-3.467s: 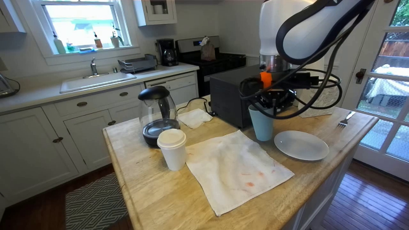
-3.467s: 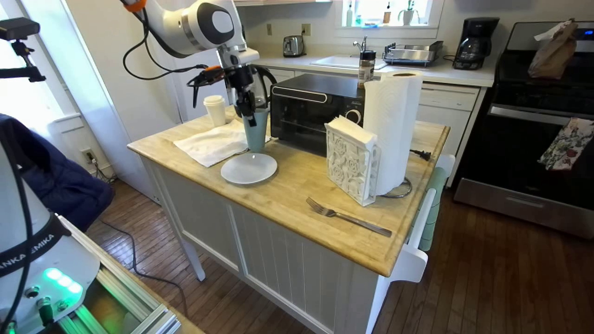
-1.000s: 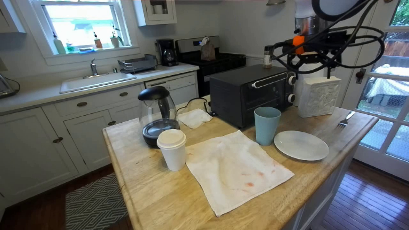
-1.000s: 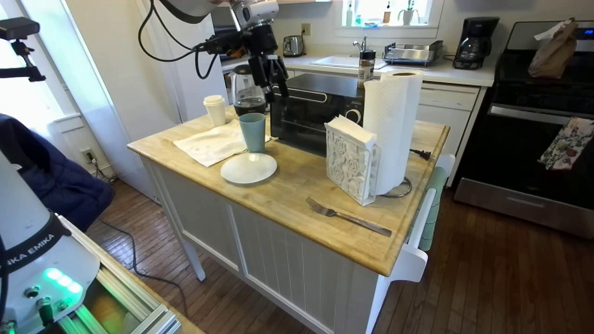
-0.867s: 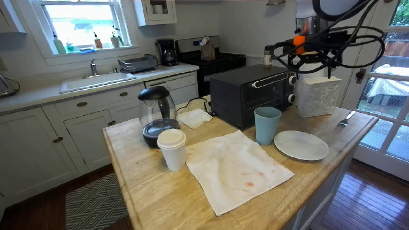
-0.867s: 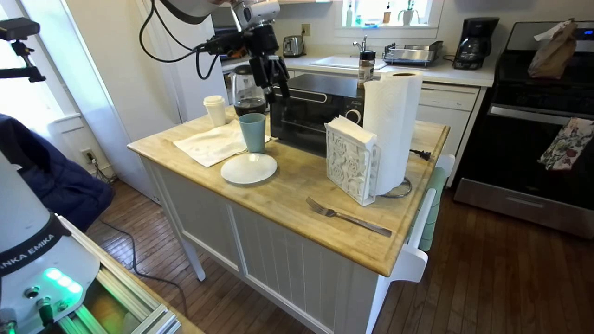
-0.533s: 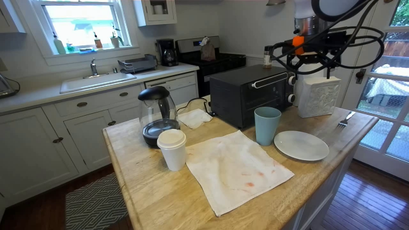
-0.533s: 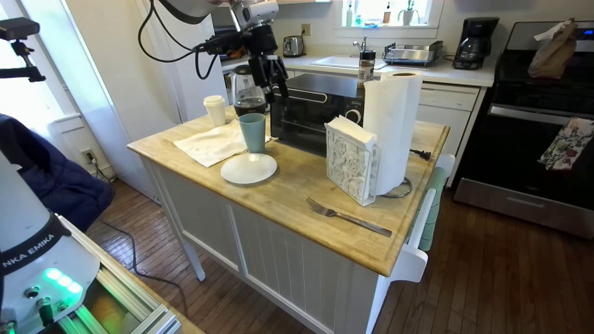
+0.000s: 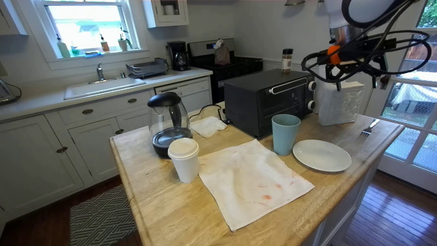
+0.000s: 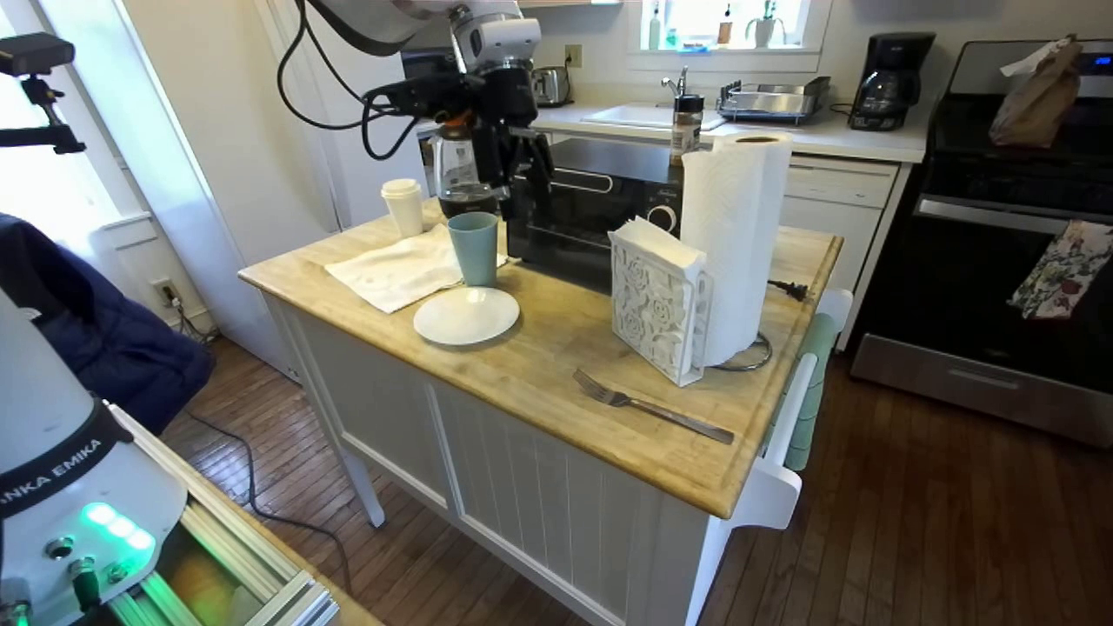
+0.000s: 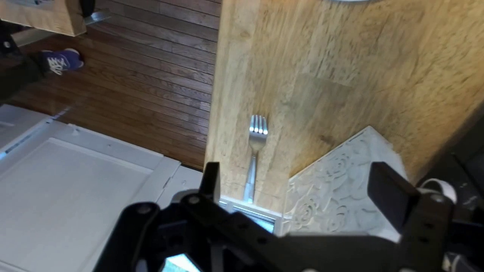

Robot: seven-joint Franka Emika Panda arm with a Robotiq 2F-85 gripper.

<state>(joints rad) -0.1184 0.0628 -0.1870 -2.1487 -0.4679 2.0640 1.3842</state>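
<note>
Grained wooden tabletop (image 11: 351,75) fills the wrist view's upper right; past my gripper (image 11: 296,175), fingers spread, I see a metal fork (image 11: 253,161) mid-frame and rose-embossed napkin holder (image 11: 336,192) lower right.

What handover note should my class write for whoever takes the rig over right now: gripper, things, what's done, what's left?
Gripper: open, nothing held, raised above the table.
Things: blue cup upright next to the white plate and the cloth; fork lying near the napkin holder.
Done: the cup stands on the table, clear of the gripper.
Left: plate and fork are ungripped too, so handling anything would likely start with a fresh grasp.
</note>
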